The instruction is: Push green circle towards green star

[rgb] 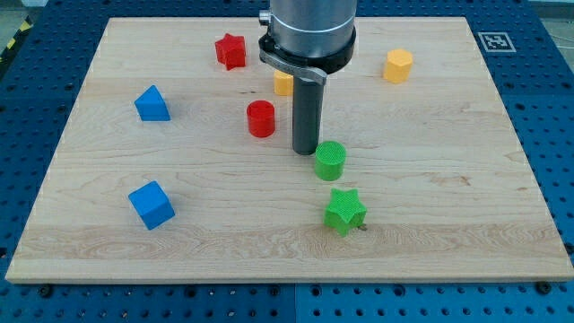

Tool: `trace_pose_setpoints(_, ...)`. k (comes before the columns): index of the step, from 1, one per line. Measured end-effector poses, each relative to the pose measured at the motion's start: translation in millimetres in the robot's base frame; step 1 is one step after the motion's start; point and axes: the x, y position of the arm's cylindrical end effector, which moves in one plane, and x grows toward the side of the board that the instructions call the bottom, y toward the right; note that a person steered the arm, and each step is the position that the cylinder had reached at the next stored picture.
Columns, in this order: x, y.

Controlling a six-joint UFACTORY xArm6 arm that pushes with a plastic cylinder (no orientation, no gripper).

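Green circle (330, 161) is a short ribbed cylinder standing upright, a bit right of the table's middle. Green star (344, 211) lies flat just below it toward the view's bottom, slightly to the right, close by but with a small gap between them.

A robotics lab bench set up for a tabletop pushing trial

A pale wooden tabletop (430, 224) is laid on a blue metal base plate (547, 108) drilled with a regular grid of mounting holes, as found on laboratory test rigs. A black-and-white fiducial marker (492, 40) is fixed at the board's corner toward the view's top right, and yellow-black hazard tape (20, 34) is seen at the view's top left edge. An industrial arm's grey housing (312, 31) is mounted over the board, and small printed coloured blocks, such as a blue cube (151, 204), are scattered as test pieces.
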Motion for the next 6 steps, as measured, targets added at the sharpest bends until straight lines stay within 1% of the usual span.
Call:
trace_pose_setpoints(1,-4,1)
trace_pose_setpoints(2,10,1)
trace_pose_setpoints(4,-17,14)
trace_pose_setpoints(6,-17,25)
